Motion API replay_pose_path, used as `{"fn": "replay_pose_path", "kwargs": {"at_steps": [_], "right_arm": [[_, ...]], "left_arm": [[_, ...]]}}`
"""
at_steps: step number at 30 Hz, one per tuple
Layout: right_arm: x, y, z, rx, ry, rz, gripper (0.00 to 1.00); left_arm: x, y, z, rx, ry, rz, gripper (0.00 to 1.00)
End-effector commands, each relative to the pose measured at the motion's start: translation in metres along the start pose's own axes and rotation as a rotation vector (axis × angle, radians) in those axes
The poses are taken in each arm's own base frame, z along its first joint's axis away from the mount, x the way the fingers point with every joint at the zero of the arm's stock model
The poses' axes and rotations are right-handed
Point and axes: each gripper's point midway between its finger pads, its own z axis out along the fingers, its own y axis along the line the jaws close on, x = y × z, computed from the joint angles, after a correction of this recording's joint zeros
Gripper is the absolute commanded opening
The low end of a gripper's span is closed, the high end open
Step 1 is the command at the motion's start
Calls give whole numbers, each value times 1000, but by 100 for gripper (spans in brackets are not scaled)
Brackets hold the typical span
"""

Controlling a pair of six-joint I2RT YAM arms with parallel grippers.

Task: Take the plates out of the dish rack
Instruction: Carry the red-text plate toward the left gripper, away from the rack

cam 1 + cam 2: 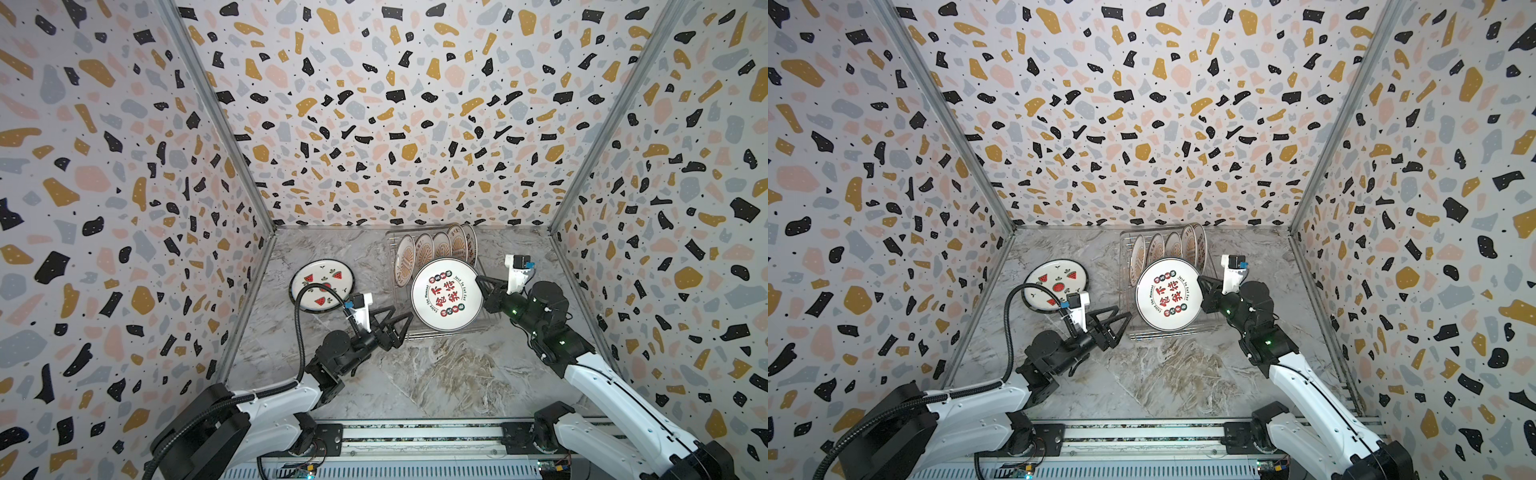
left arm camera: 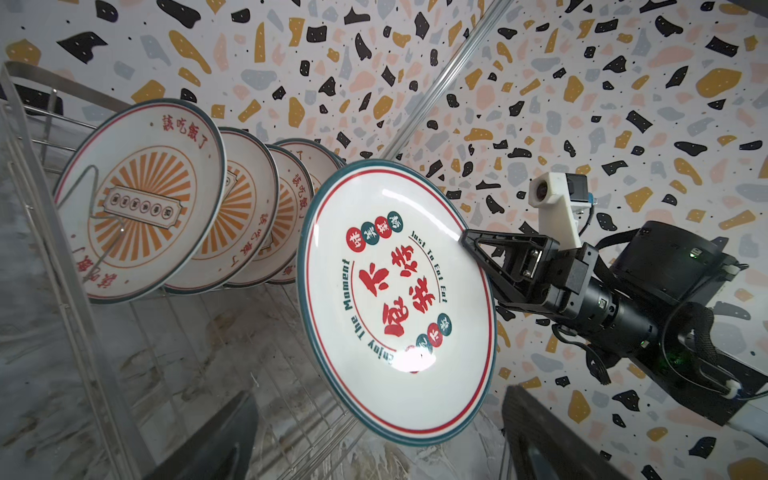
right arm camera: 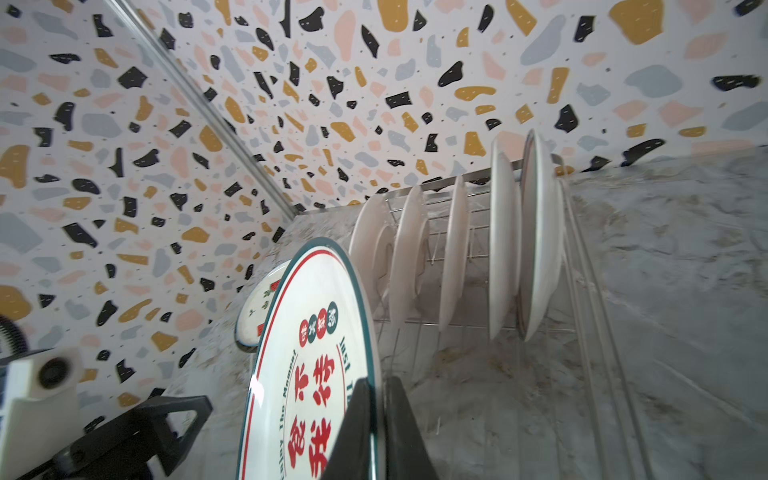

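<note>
The right jaws are pressed together on the rim of a large plate (image 1: 446, 294) (image 1: 1170, 294), one of their dark fingers (image 3: 401, 440) on each side of its edge. This plate has a dark green rim, a thin red ring, big red characters and the words "Just To Eat Eat" and "Enjoy The Moment" (image 2: 395, 299). It is held up on edge, tilted, clear of the wires, over the near part of the dish rack (image 1: 440, 330) (image 1: 1167, 334), with its printed face turned toward the left arm (image 1: 332, 357).

The left jaws stand wide apart with nothing between them. In both top views their tips point at the lower left edge of the large plate and sit just beside it. In the left wrist view the two fingers (image 2: 216, 449) frame the plate's lower rim without closing on it; whether a tip touches the rim I cannot tell.

Behind the large plate, five sunburst plates (image 1: 424, 253) (image 3: 455, 257) stand on edge in a row between the prongs in the far part of the rack, their orange-rayed faces turned toward the left (image 2: 141, 203).

A watermelon plate (image 1: 322, 284) (image 1: 1054, 282) lies flat on the grey marbled tabletop (image 1: 436, 374) to the left of the rack, apart from it. The left arm's black cable loops over it in both top views.
</note>
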Motion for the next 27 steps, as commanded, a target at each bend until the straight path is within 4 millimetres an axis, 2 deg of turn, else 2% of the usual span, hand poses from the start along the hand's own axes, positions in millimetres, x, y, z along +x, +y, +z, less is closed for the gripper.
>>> {"fn": "replay_pose_path", "kwargs": {"at_steps": [1, 4, 8, 11, 16, 18, 23, 27], "right_arm": [[-20, 43, -6, -226, -52, 23, 4], [-11, 48, -2, -278, -19, 37, 3], [-5, 48, 2, -297, 0, 47, 4], [0, 45, 7, -292, 12, 49, 4], [7, 36, 17, -268, 29, 45, 4], [9, 36, 19, -274, 39, 38, 4], [12, 37, 18, -272, 41, 29, 4], [15, 37, 20, -260, 46, 13, 4]], "left_arm": [[-7, -7, -6, 38, -46, -62, 91], [-11, 1, -12, -9, -98, -77, 89], [-12, 2, -13, -12, -108, -103, 80], [-11, 2, -12, -14, -105, -115, 67], [-7, 9, -10, -41, -99, -125, 55], [-5, 10, -7, -42, -89, -134, 47], [2, 6, 1, -4, -59, -173, 35], [6, 4, 6, 23, -40, -193, 30]]}}
